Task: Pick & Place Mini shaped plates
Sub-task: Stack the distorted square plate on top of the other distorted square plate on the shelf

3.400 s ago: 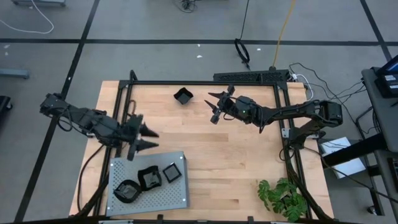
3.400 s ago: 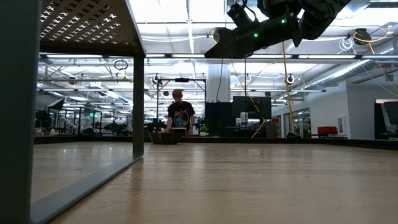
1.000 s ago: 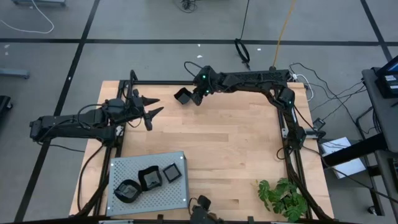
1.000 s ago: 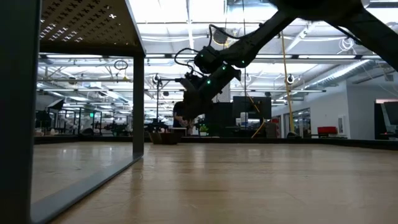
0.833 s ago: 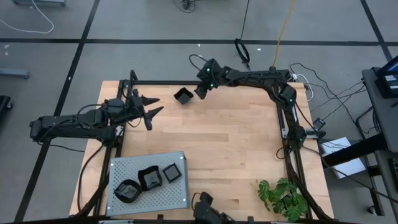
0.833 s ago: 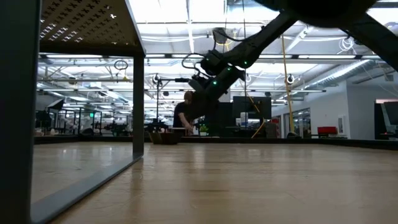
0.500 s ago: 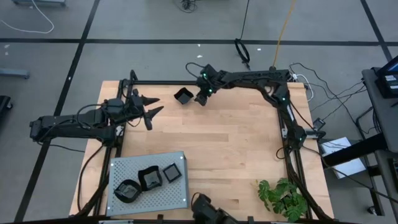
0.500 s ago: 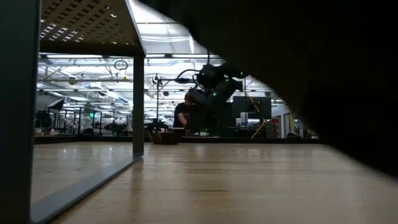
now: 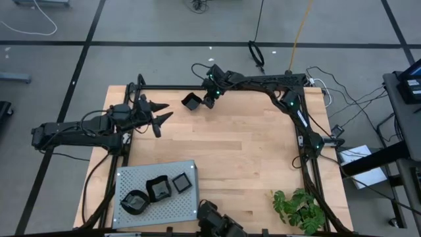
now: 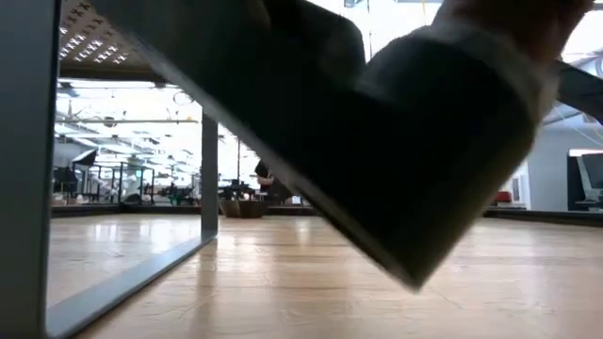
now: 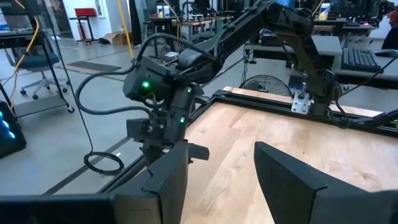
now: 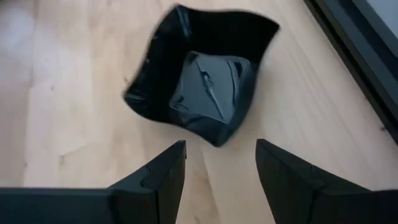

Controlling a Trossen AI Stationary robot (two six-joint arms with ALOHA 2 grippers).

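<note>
Reaching to the table's far edge, the right gripper (image 9: 202, 100) is hovering, jaws apart and empty, by a black dish (image 12: 200, 73); the low view is blocked by a dark shape (image 10: 377, 141).

Floor (image 9: 52, 66) was grey concrete crossed by dark tape lines, with a white cable (image 9: 29, 25) lying at one corner. A potted plant (image 9: 299, 209) stood by the butcher-block table (image 9: 250, 164). Open workshop behind: desks (image 11: 348, 59), an office chair (image 11: 43, 68), bright ceiling lights (image 10: 113, 121).
</note>
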